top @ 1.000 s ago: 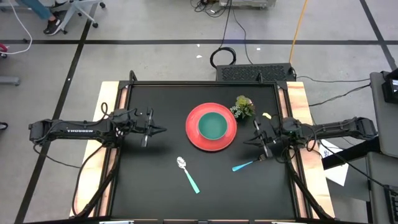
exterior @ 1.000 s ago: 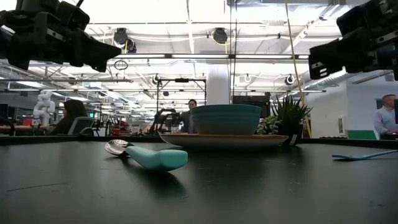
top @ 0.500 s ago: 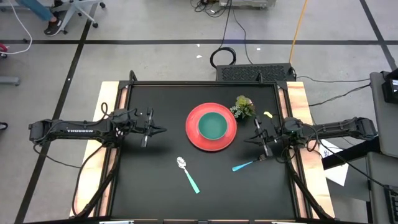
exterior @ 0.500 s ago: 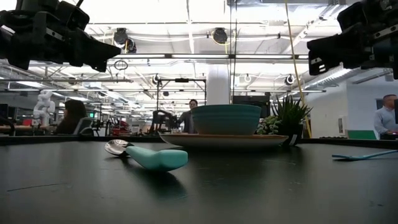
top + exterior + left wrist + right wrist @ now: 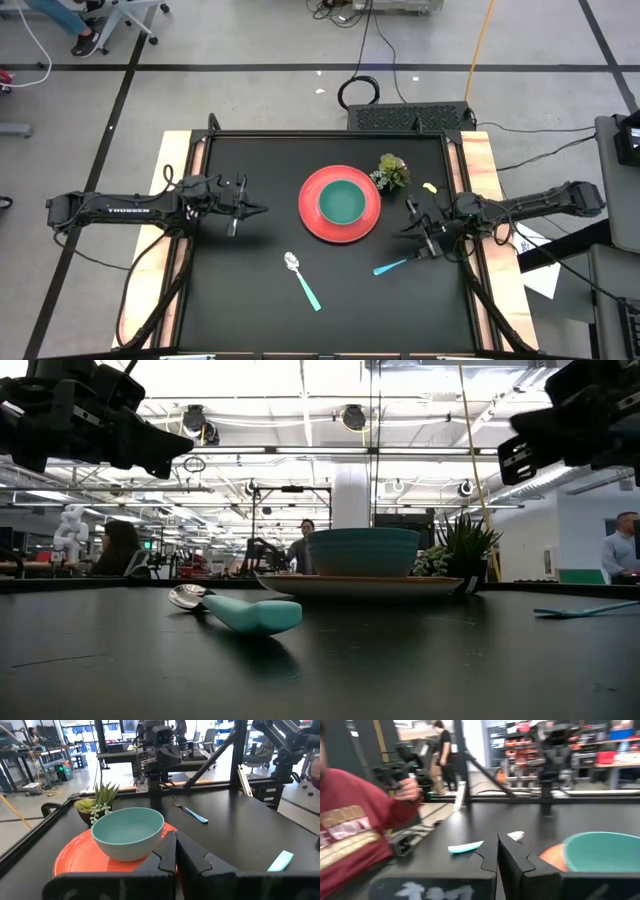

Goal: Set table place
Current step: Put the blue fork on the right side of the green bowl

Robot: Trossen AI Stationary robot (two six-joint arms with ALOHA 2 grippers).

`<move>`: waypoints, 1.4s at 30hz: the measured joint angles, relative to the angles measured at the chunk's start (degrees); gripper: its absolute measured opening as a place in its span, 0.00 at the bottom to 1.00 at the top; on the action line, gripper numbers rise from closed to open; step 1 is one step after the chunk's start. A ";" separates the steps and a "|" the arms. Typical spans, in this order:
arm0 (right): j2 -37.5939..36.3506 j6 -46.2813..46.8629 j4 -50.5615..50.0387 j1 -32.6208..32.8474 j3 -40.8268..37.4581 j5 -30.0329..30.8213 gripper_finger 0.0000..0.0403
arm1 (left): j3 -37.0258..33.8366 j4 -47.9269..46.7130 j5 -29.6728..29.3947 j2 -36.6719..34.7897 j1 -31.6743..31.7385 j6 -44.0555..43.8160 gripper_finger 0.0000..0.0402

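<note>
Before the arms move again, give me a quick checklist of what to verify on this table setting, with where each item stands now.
1. Red plate on the table: ok.
2. Teal bowl seated on the plate: ok.
3. Spoon lying free, in front of the plate: ok.
4. Fork free, near the right gripper: ok.
5. Both grippers empty; left gripper shut, above the table: ok.
6. Small plant clear of the right arm's path: cannot tell.
</note>
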 joint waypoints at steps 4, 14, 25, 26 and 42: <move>3.16 -0.23 -1.18 4.80 2.99 3.00 0.00 | 0.00 0.00 0.00 -0.01 0.00 -0.04 0.03; 12.36 1.53 -18.93 7.88 16.71 10.97 0.12 | 0.00 0.09 0.00 0.00 0.00 -1.47 0.04; 14.31 3.08 -29.24 7.90 23.27 11.34 0.37 | 0.00 0.11 0.00 0.01 0.00 -1.90 0.04; 14.56 3.08 -30.84 8.20 24.64 12.21 0.38 | 0.00 0.13 0.00 0.01 0.00 -1.90 0.04; 26.67 10.88 -70.37 11.73 41.49 14.67 0.40 | 0.00 -0.31 -0.02 0.01 0.00 -1.24 0.04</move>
